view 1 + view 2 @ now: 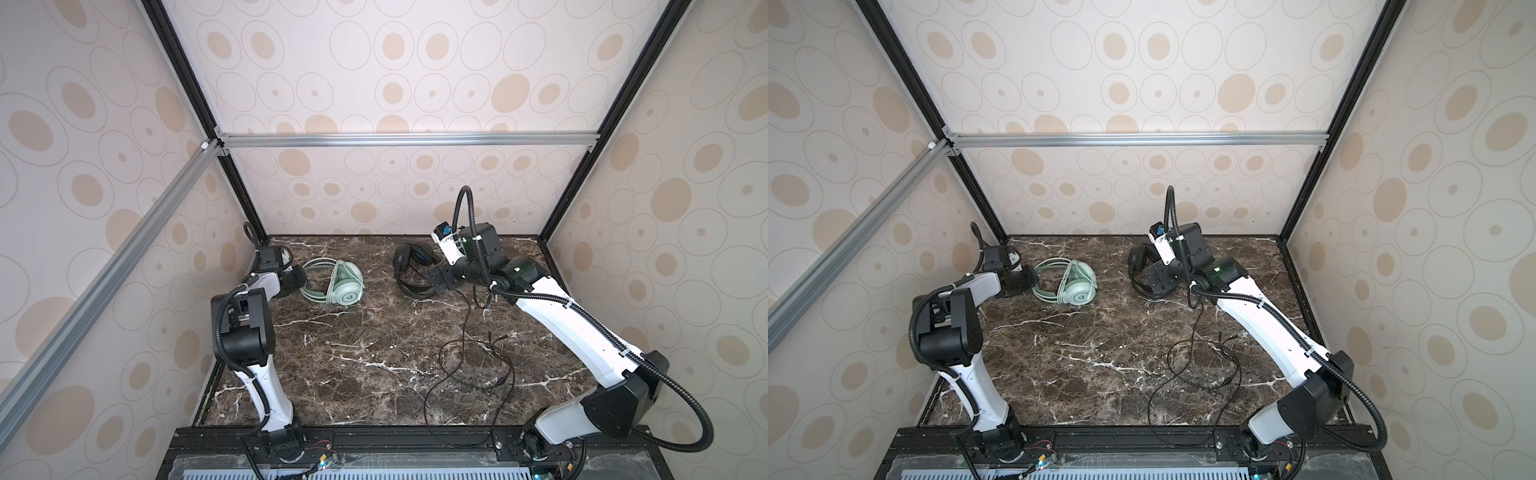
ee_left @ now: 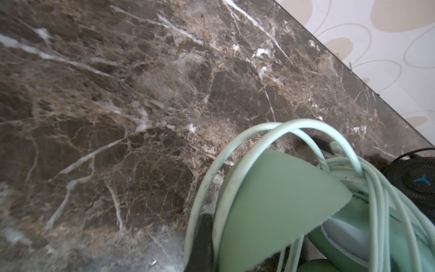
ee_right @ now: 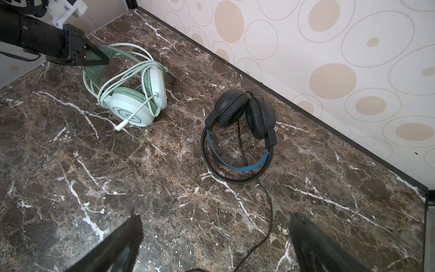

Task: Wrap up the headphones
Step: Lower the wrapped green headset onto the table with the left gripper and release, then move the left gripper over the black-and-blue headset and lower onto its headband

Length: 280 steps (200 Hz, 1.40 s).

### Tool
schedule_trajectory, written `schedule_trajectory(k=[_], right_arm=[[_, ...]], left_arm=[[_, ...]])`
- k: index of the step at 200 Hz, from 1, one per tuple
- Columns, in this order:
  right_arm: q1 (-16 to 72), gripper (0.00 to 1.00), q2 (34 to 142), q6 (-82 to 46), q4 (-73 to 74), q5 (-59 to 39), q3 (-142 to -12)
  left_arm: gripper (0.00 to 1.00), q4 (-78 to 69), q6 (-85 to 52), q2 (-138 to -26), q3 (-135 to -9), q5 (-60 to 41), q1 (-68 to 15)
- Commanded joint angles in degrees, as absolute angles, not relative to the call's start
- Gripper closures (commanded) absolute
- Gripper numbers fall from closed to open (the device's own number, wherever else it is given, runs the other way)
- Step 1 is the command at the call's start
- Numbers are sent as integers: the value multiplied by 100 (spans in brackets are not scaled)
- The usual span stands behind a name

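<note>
Left end effector (image 3: 101,58) clamps mint headset (image 3: 131,103) band. Right end effector (image 3: 216,235) wide open, empty, near black headset (image 3: 231,107).

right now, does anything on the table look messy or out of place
Yes. The black headphones have their black cable lying unwound, trailing in loose loops across the marble table toward the front. The mint headphones have theirs coiled around them, so the black set looks unfinished.

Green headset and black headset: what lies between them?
Only bare marble tabletop lies between the green headset and the black headset, clearest in the right wrist view.
</note>
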State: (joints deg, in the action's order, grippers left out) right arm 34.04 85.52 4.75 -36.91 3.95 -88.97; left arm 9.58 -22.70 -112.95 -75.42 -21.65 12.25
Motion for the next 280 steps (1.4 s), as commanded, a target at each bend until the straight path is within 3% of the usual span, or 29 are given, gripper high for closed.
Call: schedule_trajectory(k=[1, 28, 56, 120, 150, 180, 208, 244, 280], right_arm=[[3402, 0, 8680, 514, -3846, 570, -9102], [3409, 0, 8823, 553, -3856, 574, -9250], [3407, 0, 8910, 597, -3813, 533, -9298], [3405, 0, 8995, 711, -3798, 480, -9403], [3400, 0, 8882, 767, -3800, 518, -9295], [3401, 0, 8729, 777, -3744, 525, -9124], [3404, 0, 8647, 764, -3754, 539, -9057], [3375, 0, 8690, 642, -4014, 591, -9062], [3233, 0, 8592, 524, -4236, 541, -8833]], left_arm=[[100, 969, -2224, -11472, -8022, -2558, 1270], [100, 914, -2284, -11628, -8020, -2515, 1266], [90, 910, -2285, -11694, -7958, -2404, 1270], [55, 839, -2302, -11604, -7712, -2130, 1266], [44, 928, -2268, -11500, -7712, -2078, 1266], [15, 956, -2302, -11269, -7607, -1976, 1266], [2, 1117, -2294, -10828, -7548, -1629, 1265], [2, 1662, -2221, -9892, -7629, -969, 898], [2, 2083, -2628, -9097, -7519, -220, -479]])
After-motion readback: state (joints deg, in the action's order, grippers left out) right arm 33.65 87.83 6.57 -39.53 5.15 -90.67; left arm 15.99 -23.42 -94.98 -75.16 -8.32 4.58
